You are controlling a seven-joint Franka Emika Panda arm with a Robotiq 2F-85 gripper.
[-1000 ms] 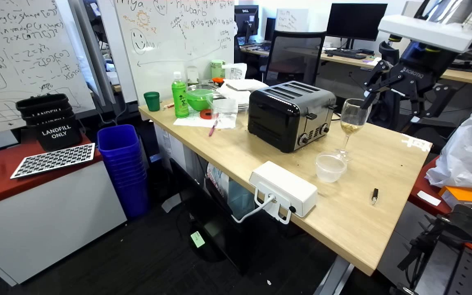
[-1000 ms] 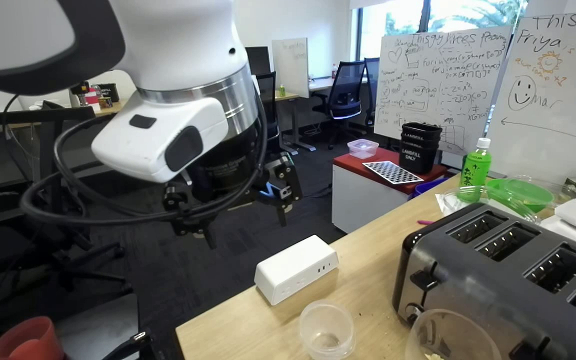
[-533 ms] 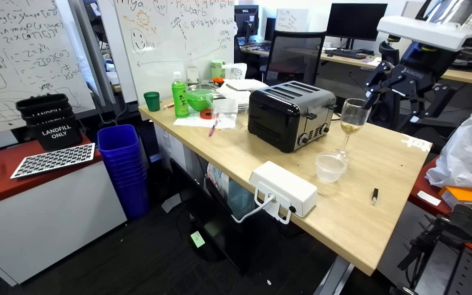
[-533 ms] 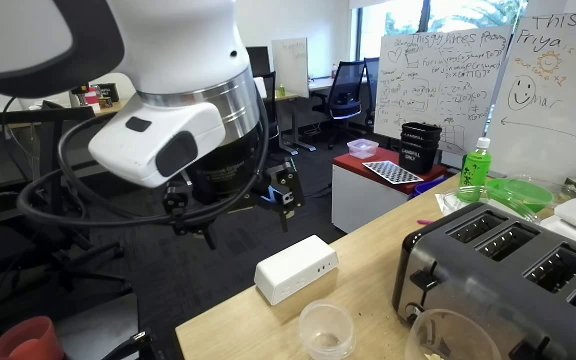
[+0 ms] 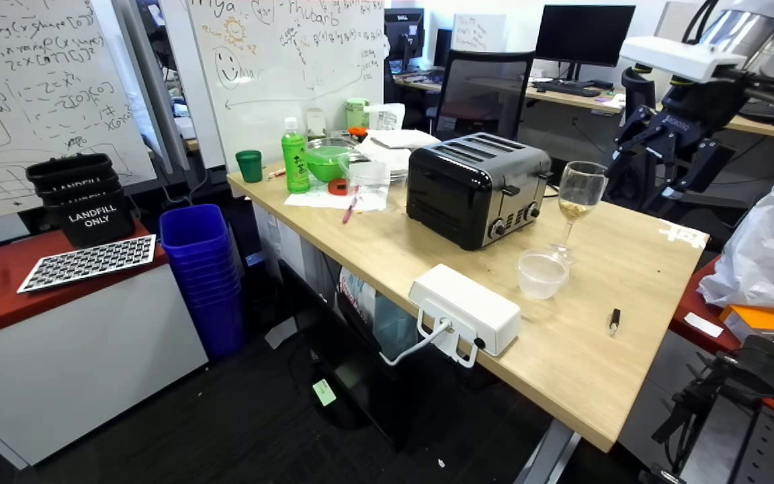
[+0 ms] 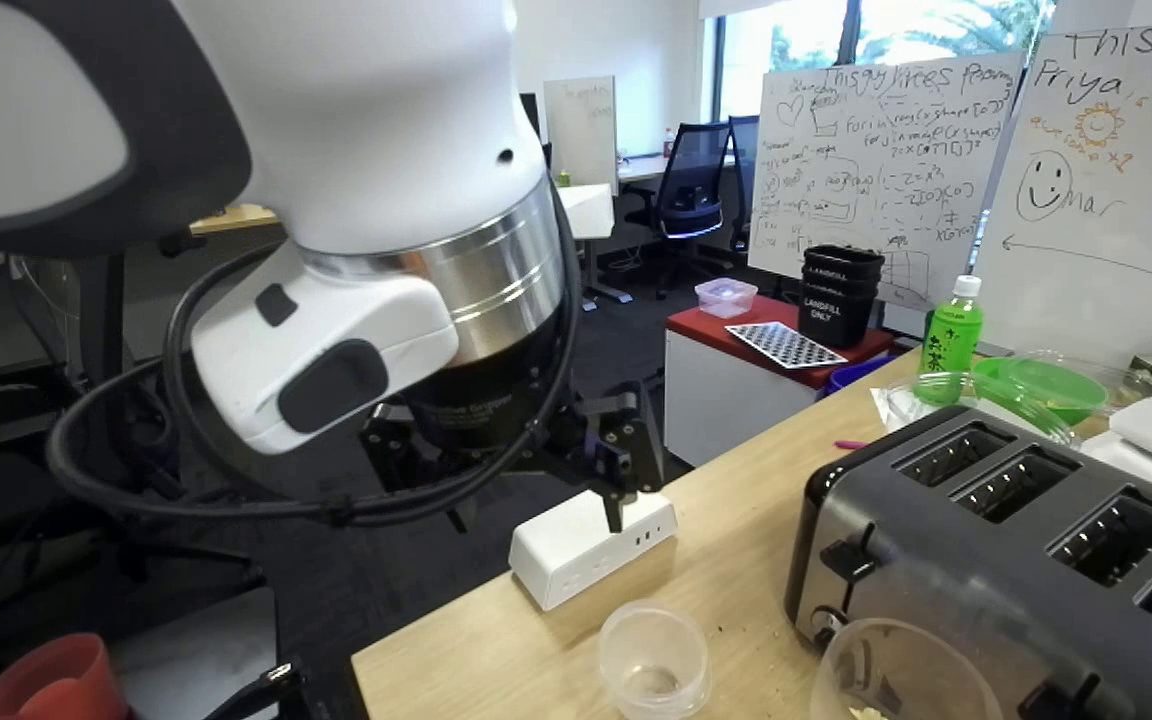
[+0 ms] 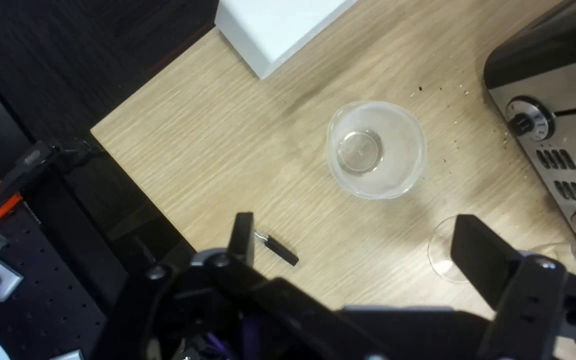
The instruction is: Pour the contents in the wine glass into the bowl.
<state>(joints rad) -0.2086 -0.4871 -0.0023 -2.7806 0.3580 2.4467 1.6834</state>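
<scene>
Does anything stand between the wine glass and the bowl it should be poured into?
Nothing visible does: the wine glass stands close by the bowl, and the toaster sits to one side of them, not between.
</scene>
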